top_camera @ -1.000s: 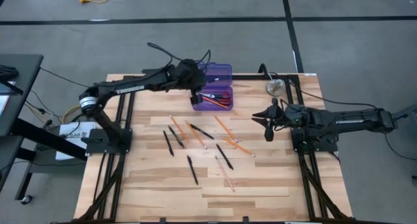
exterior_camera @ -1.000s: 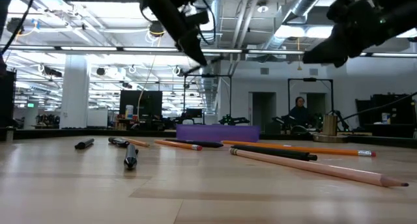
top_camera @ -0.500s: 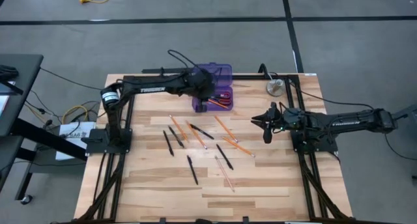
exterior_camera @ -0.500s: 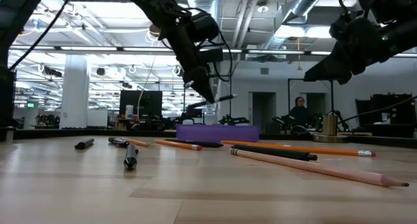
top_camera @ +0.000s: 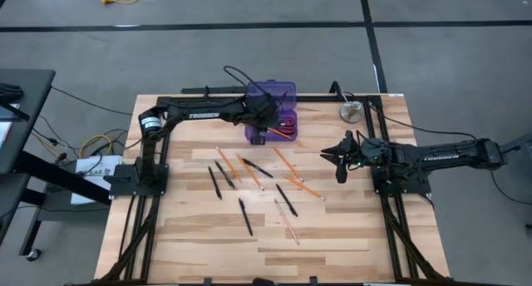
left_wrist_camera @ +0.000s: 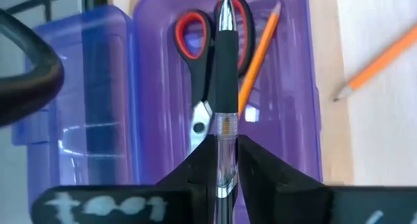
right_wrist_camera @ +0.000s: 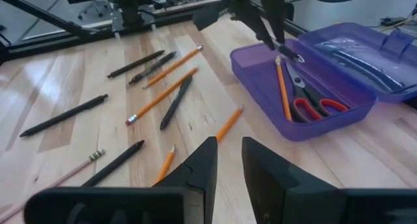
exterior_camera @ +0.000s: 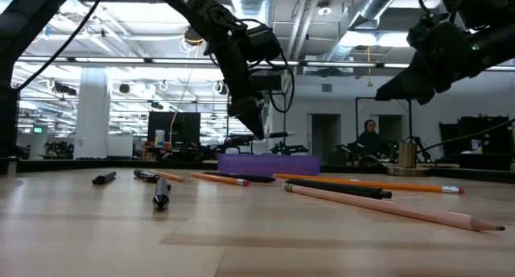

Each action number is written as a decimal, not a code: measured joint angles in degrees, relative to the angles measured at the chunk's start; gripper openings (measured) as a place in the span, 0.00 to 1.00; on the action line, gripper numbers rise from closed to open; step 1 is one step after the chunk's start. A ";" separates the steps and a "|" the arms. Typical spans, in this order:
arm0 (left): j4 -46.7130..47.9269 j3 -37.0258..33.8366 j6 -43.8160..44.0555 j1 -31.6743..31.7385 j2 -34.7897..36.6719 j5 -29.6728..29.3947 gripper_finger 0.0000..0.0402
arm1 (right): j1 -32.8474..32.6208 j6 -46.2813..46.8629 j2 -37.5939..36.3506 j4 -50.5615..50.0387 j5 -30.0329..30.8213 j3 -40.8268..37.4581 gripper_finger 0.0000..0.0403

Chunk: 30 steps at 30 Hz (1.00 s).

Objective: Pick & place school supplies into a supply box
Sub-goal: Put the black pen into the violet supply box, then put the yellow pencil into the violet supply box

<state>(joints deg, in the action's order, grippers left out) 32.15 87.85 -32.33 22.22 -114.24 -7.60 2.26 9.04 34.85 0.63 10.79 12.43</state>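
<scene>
Pen (left_wrist_camera: 225, 87) in left end effector (left_wrist_camera: 221, 160), above box (left_wrist_camera: 296, 74)

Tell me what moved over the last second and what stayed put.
The left gripper, its jaws shut on a black pen, swung further over the purple supply box and lowered toward it; the pen now hangs above the red-handled scissors and an orange pencil already inside. The right gripper sank slightly, staying near the table's right side. The loose pens and pencils on the table did not shift.
</scene>
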 joint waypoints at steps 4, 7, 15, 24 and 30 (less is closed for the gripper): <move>0.11 0.00 -0.33 0.02 -0.22 -0.24 0.10 | 0.00 0.00 0.00 -0.16 -0.15 0.00 0.16; 0.73 -0.02 -0.45 0.24 -0.31 -0.25 0.12 | 0.00 0.00 0.00 -0.18 -0.17 0.00 0.16; 2.43 -0.02 0.30 0.26 -0.31 -0.27 0.16 | 0.00 -0.02 0.00 -0.16 -0.20 0.00 0.16; 2.41 -0.04 2.39 0.26 -0.31 -2.17 0.21 | 0.00 0.00 0.00 -0.18 -0.24 0.00 0.16; 7.20 3.80 7.22 -0.08 -0.28 -4.25 0.23 | 0.00 -0.01 0.00 -0.18 -0.26 0.00 0.16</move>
<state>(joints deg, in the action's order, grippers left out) 39.35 91.65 -25.10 22.14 -114.52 -11.85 2.26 9.03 34.85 0.45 10.52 12.43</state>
